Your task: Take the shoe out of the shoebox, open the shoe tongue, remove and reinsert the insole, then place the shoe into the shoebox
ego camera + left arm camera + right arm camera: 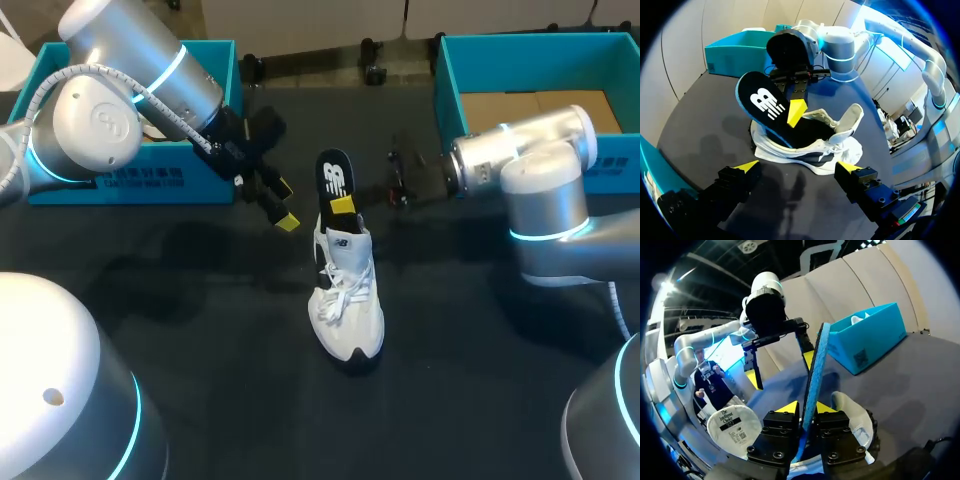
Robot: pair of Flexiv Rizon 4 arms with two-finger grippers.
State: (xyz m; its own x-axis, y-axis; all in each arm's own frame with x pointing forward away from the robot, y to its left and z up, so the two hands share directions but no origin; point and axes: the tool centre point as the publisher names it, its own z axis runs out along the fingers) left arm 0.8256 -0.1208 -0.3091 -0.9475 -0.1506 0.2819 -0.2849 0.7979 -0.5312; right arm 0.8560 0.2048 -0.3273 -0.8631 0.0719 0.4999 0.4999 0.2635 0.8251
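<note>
A white shoe (347, 300) stands on the dark table, toe toward me, its tongue (852, 118) folded up. A black insole (334, 178) with a white logo sticks up out of the shoe's heel end. My right gripper (342, 205) comes in from the right and is shut on the insole (815, 365), which runs edge-on between its yellow tips (788, 407). My left gripper (285, 205) hangs open just left of the insole, apart from it. From the left wrist, the shoe (805, 150) lies ahead of the open left gripper (799, 167), with the right gripper (796, 107) pinching the insole (762, 102).
A teal shoebox (130, 172) stands at the back left behind my left arm. A second teal box (470, 60) with a brown cardboard floor sits at the back right, behind my right arm (530, 165).
</note>
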